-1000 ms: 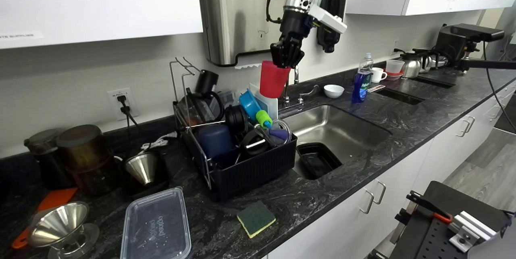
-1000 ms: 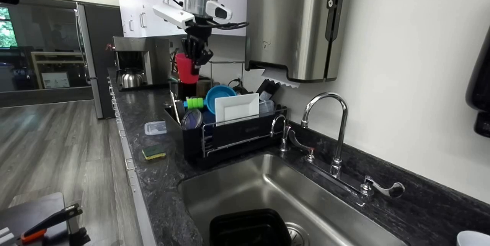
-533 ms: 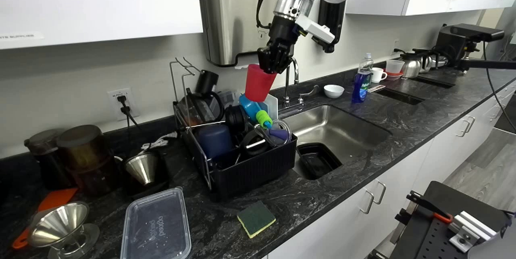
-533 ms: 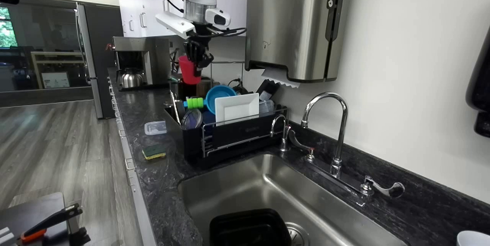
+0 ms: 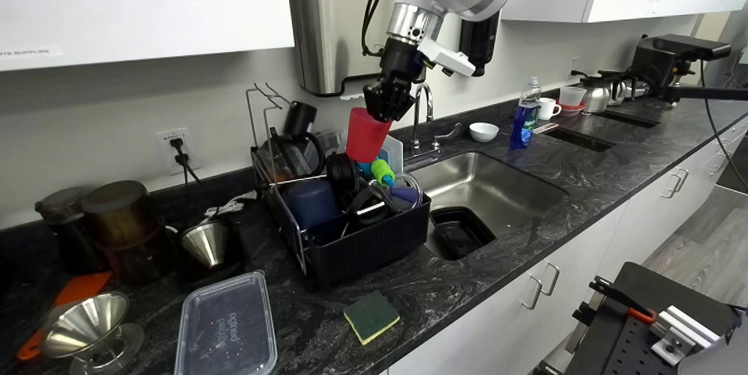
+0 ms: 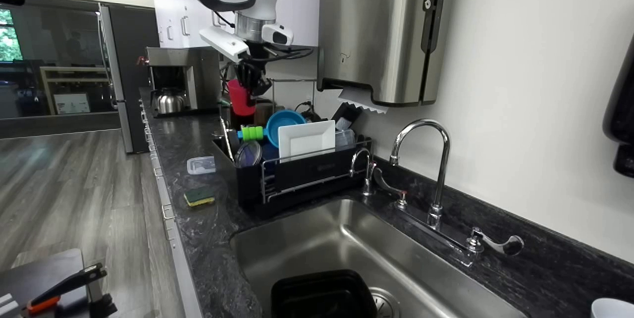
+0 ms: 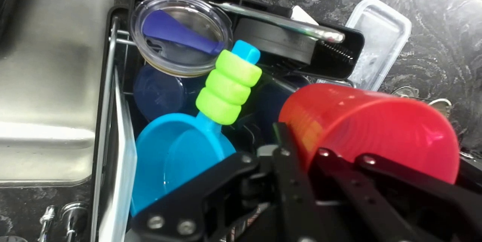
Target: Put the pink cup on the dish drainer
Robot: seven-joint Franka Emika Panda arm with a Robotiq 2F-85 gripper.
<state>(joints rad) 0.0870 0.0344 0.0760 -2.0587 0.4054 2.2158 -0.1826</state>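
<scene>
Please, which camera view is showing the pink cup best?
The wrist view: the pink cup looks largest there, and its open mouth and inside are visible, though the gripper covers part of it. Both exterior views show the cup smaller, mainly its outer side, over the dish drainer and partly covered by the gripper.

Reads "SUPPLIES", blurrily, at the end of a pale label point(image 5: 30, 52) on the white upper cabinet point(image 5: 146, 1) in an exterior view, after letters too smeared to settle. Shows, likewise in an exterior view, lettering on the clear plastic container point(image 5: 201, 328) (two lines, apparently, and beyond reading) and illegible print on the wall outlet point(image 5: 190, 159). Bears a faint unreadable mark on the dish drainer point(image 6: 307, 173) in an exterior view.
</scene>
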